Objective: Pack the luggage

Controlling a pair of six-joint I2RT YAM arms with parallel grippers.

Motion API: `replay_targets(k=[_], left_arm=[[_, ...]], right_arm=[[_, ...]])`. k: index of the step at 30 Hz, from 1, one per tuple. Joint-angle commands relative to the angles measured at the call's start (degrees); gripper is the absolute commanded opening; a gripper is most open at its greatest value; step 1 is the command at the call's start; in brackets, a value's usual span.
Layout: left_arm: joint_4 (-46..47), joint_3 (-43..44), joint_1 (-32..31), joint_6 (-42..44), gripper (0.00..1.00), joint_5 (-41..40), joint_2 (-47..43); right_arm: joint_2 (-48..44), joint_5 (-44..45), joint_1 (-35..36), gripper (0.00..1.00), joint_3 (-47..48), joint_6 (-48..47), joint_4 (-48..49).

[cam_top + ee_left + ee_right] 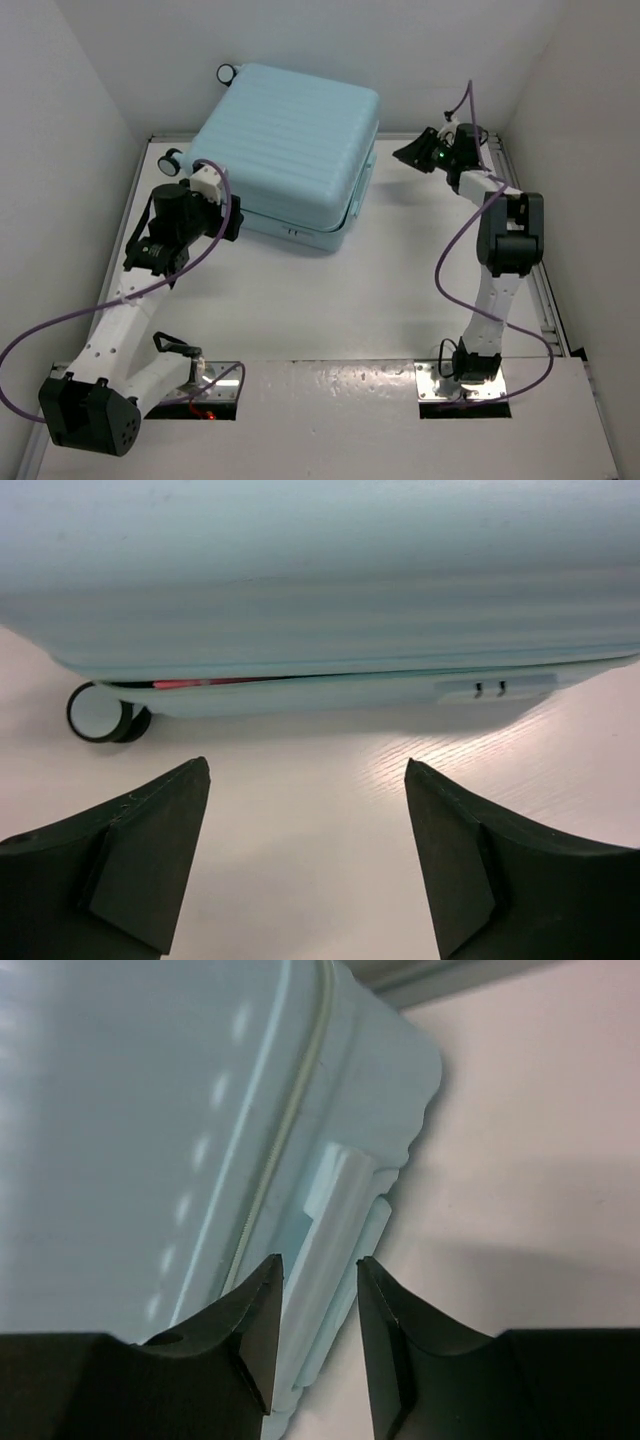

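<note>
The luggage (290,150), a pale aqua ribbed suitcase, lies flat at the back of the table with its lid down. Its long side (320,580) fills the left wrist view, with a black wheel (100,712) at the left. A thin pink strip (200,683) shows in the narrow seam. My left gripper (232,210) (305,780) stands wide open just short of that side, nothing between its fingers. My right gripper (410,152) (318,1265) hovers by the case's right edge. Its jaws are partly open, and the side handle (335,1220) shows through the gap, not gripped.
White walls close in the table on the left, back and right. A metal rail (520,190) runs along the right edge. Another caster (170,160) sticks out near the left arm's wrist. Purple cables loop from both arms.
</note>
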Motion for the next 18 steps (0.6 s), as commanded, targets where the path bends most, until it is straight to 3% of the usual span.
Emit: replay_targets(k=[1,13,17,18], left_arm=[[-0.1,0.7,-0.2,0.9,0.84,-4.6,0.2],[-1.8,0.6,-0.2,0.3,0.86,-7.5,-1.5],[-2.3,0.6,-0.2,-0.2,0.86,-8.7,-1.5],[-2.3,0.6,-0.2,-0.2,0.86,-8.7,-1.5]], right_arm=[[3.9,3.5,4.1,0.36,4.8,4.9,-6.7],[11.7,10.9,11.4,0.39,14.2,0.1,-17.5],[14.5,13.0,11.9,0.09,16.6,-0.7,-20.0],[14.6,12.8,11.9,0.06,17.1,-1.1,-21.0]])
